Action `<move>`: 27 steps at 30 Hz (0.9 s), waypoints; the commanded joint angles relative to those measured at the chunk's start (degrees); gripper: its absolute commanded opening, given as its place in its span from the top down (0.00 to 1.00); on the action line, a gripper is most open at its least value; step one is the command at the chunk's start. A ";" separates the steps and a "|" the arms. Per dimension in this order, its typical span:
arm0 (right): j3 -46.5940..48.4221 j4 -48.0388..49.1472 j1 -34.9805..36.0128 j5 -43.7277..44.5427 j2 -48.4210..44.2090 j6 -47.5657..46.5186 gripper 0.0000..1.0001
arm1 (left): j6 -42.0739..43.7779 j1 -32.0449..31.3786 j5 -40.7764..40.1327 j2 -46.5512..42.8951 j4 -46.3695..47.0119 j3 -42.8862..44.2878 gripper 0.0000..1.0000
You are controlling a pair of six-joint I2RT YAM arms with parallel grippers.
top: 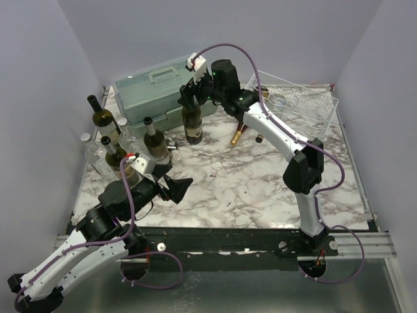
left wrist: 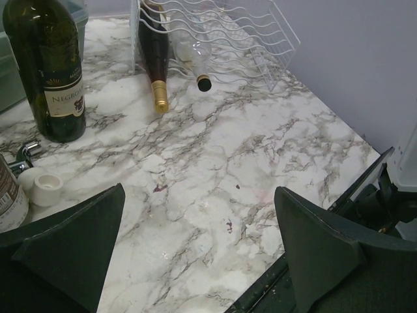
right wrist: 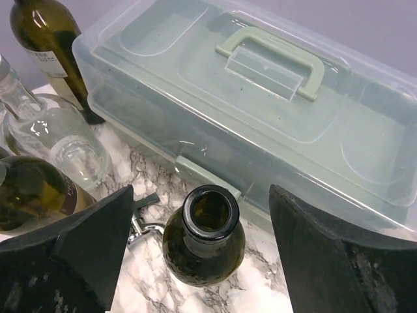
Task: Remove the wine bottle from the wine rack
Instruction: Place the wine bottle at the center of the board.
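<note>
The white wire wine rack (top: 306, 104) stands at the back right and also shows in the left wrist view (left wrist: 221, 32). A dark bottle with a gold cap (top: 238, 135) and a clear bottle with a black cap (left wrist: 204, 82) lie in it, necks sticking out. A dark green open wine bottle (top: 192, 127) stands upright on the marble table, left of the rack. My right gripper (top: 191, 98) is open just above its mouth (right wrist: 210, 212), jaws either side, not touching. My left gripper (top: 179, 188) is open and empty over the table's near left.
A grey-green plastic toolbox (top: 163, 91) with a handle sits right behind the standing bottle. Several bottles (top: 104, 120) cluster at the left edge. A white cap (left wrist: 47, 186) and a metal piece (left wrist: 26, 151) lie near the bottle's base.
</note>
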 commanded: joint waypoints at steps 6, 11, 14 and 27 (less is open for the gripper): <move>-2.34 -0.58 0.38 -1.65 -6.35 1.24 0.01 | -2.71 0.34 2.01 0.66 2.92 -1.30 0.01; -6.60 -2.68 0.25 -3.98 -12.47 0.75 0.01 | -4.20 0.34 3.26 1.40 3.90 -1.73 0.01; -9.81 -3.76 0.09 -5.75 -16.08 0.53 0.01 | -5.45 0.30 3.85 2.19 4.32 -1.72 0.01; -27.23 -9.41 -1.31 -8.77 -33.41 -5.13 0.01 | -10.30 0.34 4.81 7.47 4.39 0.80 0.01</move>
